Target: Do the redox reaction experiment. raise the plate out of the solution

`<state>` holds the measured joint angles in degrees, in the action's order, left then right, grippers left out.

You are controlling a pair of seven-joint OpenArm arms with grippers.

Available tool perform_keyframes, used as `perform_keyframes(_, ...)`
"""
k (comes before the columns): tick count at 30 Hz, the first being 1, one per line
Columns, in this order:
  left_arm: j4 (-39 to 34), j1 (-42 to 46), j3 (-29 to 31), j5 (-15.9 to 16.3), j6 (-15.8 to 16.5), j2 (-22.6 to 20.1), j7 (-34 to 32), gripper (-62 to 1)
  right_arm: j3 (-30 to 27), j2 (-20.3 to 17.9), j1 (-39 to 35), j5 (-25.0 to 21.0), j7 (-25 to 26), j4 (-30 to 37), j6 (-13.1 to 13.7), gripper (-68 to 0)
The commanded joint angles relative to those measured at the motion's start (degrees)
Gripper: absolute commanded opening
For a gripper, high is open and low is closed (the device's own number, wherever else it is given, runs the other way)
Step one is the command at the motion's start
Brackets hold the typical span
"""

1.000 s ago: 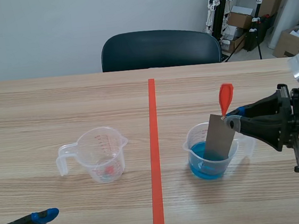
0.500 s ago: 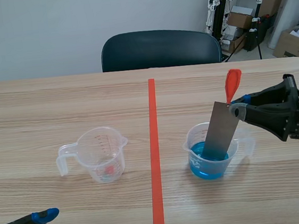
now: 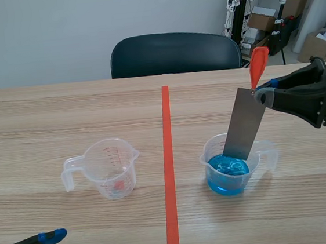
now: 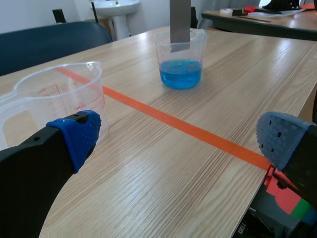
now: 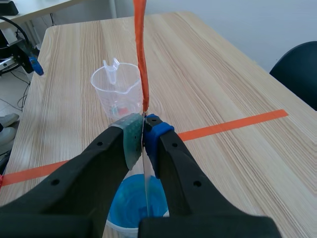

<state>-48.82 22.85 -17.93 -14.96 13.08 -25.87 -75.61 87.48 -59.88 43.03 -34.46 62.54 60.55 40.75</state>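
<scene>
One left gripper (image 4: 181, 141): near left, fingers spread, nothing between.
Left cup (image 3: 111, 168): left of tape line (image 3: 168, 156).
Right cup (image 3: 209, 159): right of line, blue solution (image 3: 227, 170) inside.
Plate (image 3: 244, 122): tilted, lower end within right cup's rim, above the solution.
Right gripper (image 3: 262, 95): pinching plate's top, under orange tab (image 3: 258, 62).

Right of orange-red tape line (image 3: 169, 168): grey metal plate (image 3: 244, 122), lower end inside clear plastic beaker of blue solution (image 3: 211, 159); left of line: clear plastic measuring cup (image 3: 112, 168)
</scene>
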Motion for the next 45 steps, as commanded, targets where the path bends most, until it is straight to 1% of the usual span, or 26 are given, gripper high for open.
perform_keyframes(1, -0.76, -0.17, -0.04, 0.37, -0.07, 0.09, -0.22, 1.4, 1.31, -1.57, 0.98, -0.61, 0.66, 1.49, 0.04, -65.8)
perform_keyframes(8, -0.76, -0.15, -0.04, 0.59, -0.07, -0.11, 0.61, 1.4, -1.38, -4.35, 0.98, -0.59, -2.93, 6.19, 0.04, -65.8)
perform_keyframes(16, -0.76, -0.15, -0.04, 0.79, -0.07, -2.03, 0.42, 1.4, -4.55, -8.15, 0.96, -0.61, -4.76, 12.46, 0.04, -65.8)
perform_keyframes(17, -0.76, -0.15, -0.04, 0.76, -0.07, -2.43, 0.42, -0.5, -4.92, -8.61, 0.96, -0.61, -4.87, 13.25, 0.04, -65.8)
perform_keyframes(21, -0.76, -0.15, -0.04, 0.79, -0.07, -4.13, 0.42, -19.1, -6.16, -10.62, 0.96, -0.66, -5.07, 16.06, 0.04, -65.8)
perform_keyframes(23, -0.76, -0.13, -0.04, 0.74, -0.07, -5.09, 0.44, -24.3, -6.75, -11.74, 0.96, -0.66, -5.07, 17.49, 0.04, -65.8)
perform_keyframes(26, -0.76, -0.13, -0.04, 0.74, -0.07, -6.69, 0.48, -28.3, -7.69, -13.27, 0.96, -0.68, -5.07, 19.54, 0.04, -65.8)
perform_keyframes(29, -0.76, -0.13, -0.04, 0.74, -0.04, -8.39, 0.55, -30.4, -8.5, -14.34, 0.96, -0.72, -5.07, 21.24, 0.07, -65.8)
perform_keyframes(32, -0.79, -0.13, -0.04, 0.79, -0.04, -9.92, 0.52, -33.2, -8.85, -15.08, 0.96, -2.43, -6.1, 22.6, 0.07, -65.8)
perform_keyframes(35, -1.4, 0.07, -0.04, 0.7, -0.07, -11.76, 0.61, -39.1, -8.85, -15.67, 0.96, -3.72, -6.8, 23.56, 0.13, -65.8)
perform_keyframes(38, -2.54, 0.2, -0.04, 0.76, -0.04, -13.97, 0.61, -47.0, -9.66, -16.13, 0.96, -3.78, -8.2, 24.5, 1.97, -65.8)
perform_keyframes(41, -3.91, 0.2, -0.04, 0.81, -0.04, -16.2, 0.61, -54.3, -10.73, -16.15, 0.96, -6.54, -10.45, 24.7, 1.97, -65.8)
perform_keyframes(42, -4.35, 0.2, -0.04, 0.83, -0.04, -16.98, 0.63, -55.4, -11.1, -16.15, 0.96, -8.02, -11.52, 24.7, 1.97, -65.7)
perform_keyframes(45, -5.55, 0.2, -0.04, 1.46, -0.02, -19.45, 0.66, -55.5, -12.55, -16.15, 0.96, -11.19, -14.91, 24.7, 1.97, -65.8)
